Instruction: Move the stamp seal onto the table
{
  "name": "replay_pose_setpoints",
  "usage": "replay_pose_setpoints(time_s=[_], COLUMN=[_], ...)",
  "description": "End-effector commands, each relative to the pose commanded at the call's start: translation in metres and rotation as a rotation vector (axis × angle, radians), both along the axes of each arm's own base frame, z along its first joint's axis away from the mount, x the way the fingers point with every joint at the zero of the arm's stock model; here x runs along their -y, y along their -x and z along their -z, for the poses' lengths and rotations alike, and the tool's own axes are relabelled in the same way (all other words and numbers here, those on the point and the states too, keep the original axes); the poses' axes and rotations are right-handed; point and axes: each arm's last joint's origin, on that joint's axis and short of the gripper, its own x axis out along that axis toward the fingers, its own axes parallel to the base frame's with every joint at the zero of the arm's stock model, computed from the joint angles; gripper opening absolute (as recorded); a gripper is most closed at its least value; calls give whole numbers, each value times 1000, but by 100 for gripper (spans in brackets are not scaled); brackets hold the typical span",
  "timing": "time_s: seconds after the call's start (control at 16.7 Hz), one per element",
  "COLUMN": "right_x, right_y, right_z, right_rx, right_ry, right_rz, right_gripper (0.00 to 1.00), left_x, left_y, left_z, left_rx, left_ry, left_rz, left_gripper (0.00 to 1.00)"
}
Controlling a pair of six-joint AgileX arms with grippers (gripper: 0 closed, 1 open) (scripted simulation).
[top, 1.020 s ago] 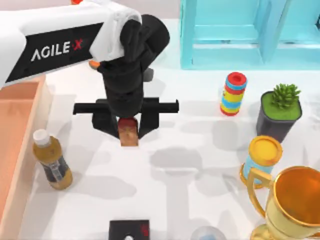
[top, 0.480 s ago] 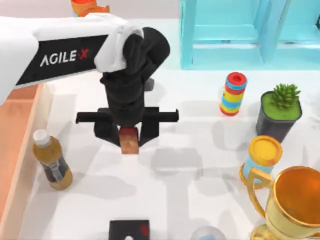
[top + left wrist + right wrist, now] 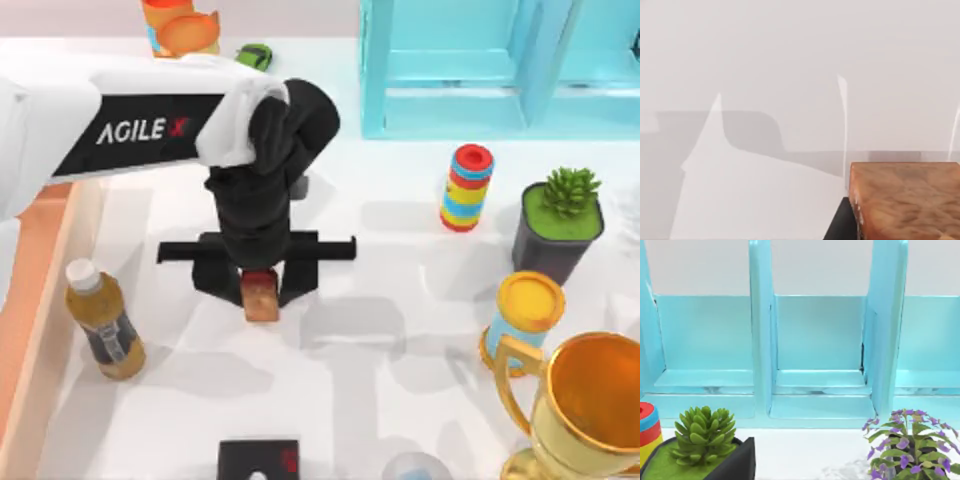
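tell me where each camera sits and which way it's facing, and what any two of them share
Top view: above the table, looking down; shows my left arm, its left gripper holding the stamp seal.
Left wrist view: on the left arm's wrist, facing the table close up; the stamp seal beside a dark finger.
Right wrist view: on the right arm's wrist, facing the light-blue shelf unit.
Shared: the top and right wrist views both show the succulent pot and the shelf unit.

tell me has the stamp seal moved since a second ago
Yes. The stamp seal, held in the left hand, has shifted slightly toward the top view's bottom edge, judged against the amber bottle.
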Motion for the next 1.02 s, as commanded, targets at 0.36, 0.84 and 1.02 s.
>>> replay_pose_setpoints(time_s=[0.36,0.84,1.02], right_x=[0,0,0], right_y=[0,0,0], right_z=[0,0,0], right_rx=[0,0,0], right_ry=[0,0,0], right_rz=[0,0,0], right_gripper=[100,100,100], left_x=[0,0,0], left_y=[0,0,0], left_z=[0,0,0], left_rx=[0,0,0], left_ry=[0,0,0], left_rz=[0,0,0], left_gripper=[45,100,100])
